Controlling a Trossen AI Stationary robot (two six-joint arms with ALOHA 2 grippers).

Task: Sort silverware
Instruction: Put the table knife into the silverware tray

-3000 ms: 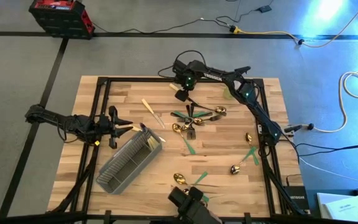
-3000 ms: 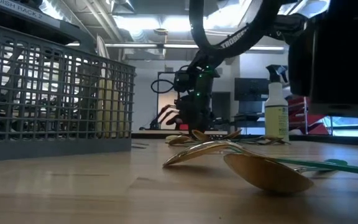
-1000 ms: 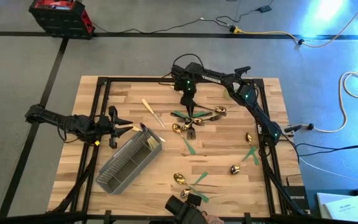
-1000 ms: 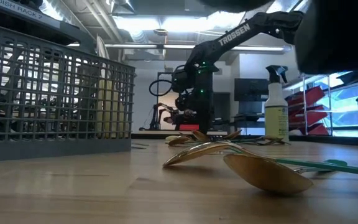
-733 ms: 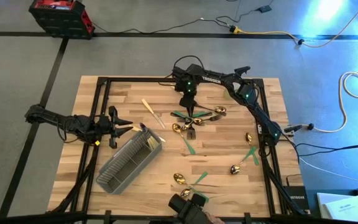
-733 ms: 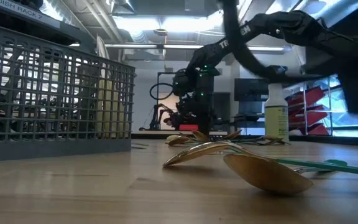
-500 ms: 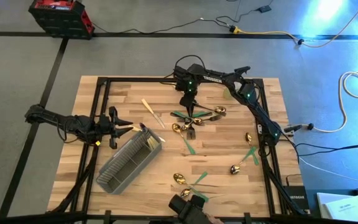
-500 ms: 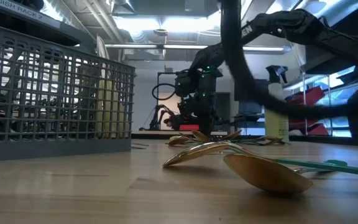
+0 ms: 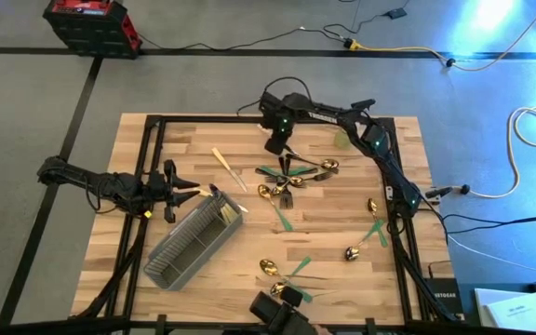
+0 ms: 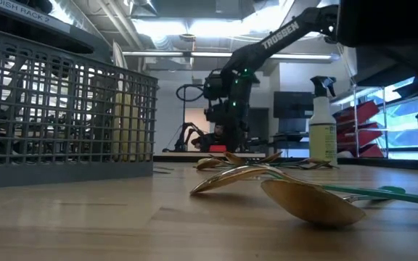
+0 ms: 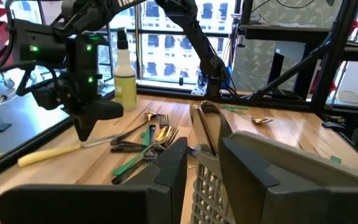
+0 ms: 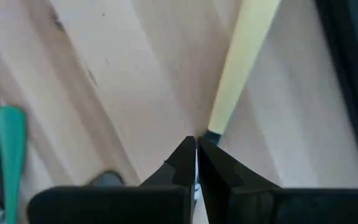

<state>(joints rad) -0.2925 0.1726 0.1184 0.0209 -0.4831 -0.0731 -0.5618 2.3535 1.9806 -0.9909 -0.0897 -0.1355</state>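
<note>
In the low view a gold spoon [image 10: 310, 201] lies nearest on the table [image 9: 342, 223], bowl down, a green handle running off to the side, with the wire caddy [image 10: 56, 116] just beyond. From above, the caddy [image 9: 194, 247] sits on the left arm's side, and the left gripper [image 9: 180, 186] waits just behind it, fingers a little apart with nothing visibly between them. Farther back, the main heap of silverware [image 9: 291, 177] lies mid-table in a tangle of green and dark handles. Beyond that the right gripper [image 9: 274, 144] hangs point down just above the wood, fingers pressed shut and empty. Its wrist view shows a cream-handled knife [image 12: 241, 62] almost at the closed tips [image 12: 196, 163], the handle stretching straight away from them. My read: the right arm is far nearer this piece, but the fingers must open and straddle that handle across its length before any pickup.
</note>
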